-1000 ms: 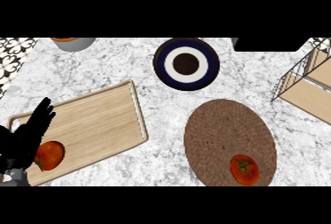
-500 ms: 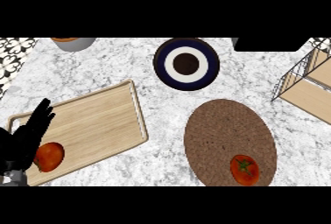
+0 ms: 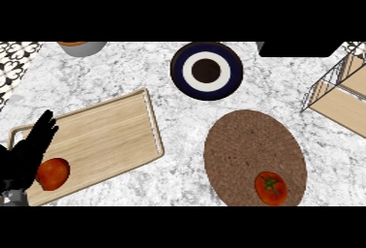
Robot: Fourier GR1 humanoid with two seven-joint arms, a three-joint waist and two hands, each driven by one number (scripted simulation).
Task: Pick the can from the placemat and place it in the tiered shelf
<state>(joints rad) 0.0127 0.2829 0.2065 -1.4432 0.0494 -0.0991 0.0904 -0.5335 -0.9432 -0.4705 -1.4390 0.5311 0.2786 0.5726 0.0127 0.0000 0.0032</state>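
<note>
A brown oval placemat [image 3: 250,145] lies right of centre on the marble counter. On its near right part sits a red round thing with a green stem [image 3: 271,188], which looks like a tomato; I see no can. The tiered shelf [image 3: 342,99], a wire frame with wooden boards, stands at the right edge. My left hand [image 3: 28,152] rests open at the lower left, fingers straight, over the left end of a wooden cutting board [image 3: 107,135]. It touches nothing on the placemat. My right hand does not show.
A second red fruit [image 3: 53,173] lies on the cutting board beside my left hand. A dark blue plate [image 3: 205,70] with a white ring sits at the back centre. A grey bowl [image 3: 82,47] is at the back left, and a black object [image 3: 297,48] at the back right.
</note>
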